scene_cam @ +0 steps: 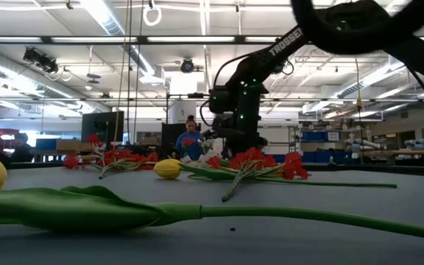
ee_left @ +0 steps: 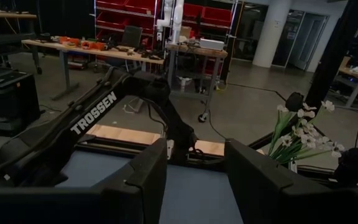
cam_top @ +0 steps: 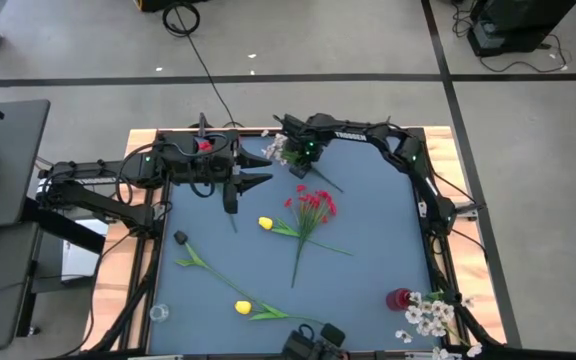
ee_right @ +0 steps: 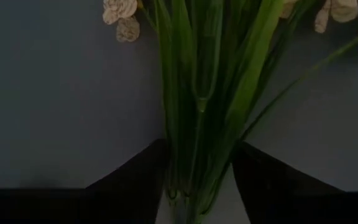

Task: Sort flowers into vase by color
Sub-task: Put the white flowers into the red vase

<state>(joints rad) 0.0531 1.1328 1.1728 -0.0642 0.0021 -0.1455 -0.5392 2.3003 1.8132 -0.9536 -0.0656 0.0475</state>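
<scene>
Flowers partly sorted, by my read: white sprays (cam_top: pixel 430 316) are already standing in a vase (cam_top: pixel 399 299) at the near right corner. Still lying loose on the mat (cam_top: pixel 378 230): red bunch (cam_top: pixel 311 208) mid-table, yellow tulip (cam_top: pixel 266 224) just left of it, 2nd tulip (cam_top: pixel 243 307) near the front edge w/ its long stem running toward the right. Small clear cup (cam_top: pixel 158 313) is sitting at the front left, nothing in it.

Right gripper (cam_top: pixel 290 152) is working at the far edge over another white spray (cam_top: pixel 275 151); its wrist view is showing green stems (ee_right: pixel 194 112) running between the fingers, jaws closing around them but not visibly tight yet, so grip unsure. Left gripper (cam_top: pixel 251 182) is hanging over the far left of the mat, fingers part spread, holding nothing.

So roughly one colour done; reds, yellows & this spray left.

Surface: dark blue mat on a wood-edged table (cam_top: pixel 144 140), flat, uncluttered. Room: big workshop, concrete floor, cables, shelving, benches; a person (scene_cam: pixel 191 140) is showing far behind the table.
</scene>
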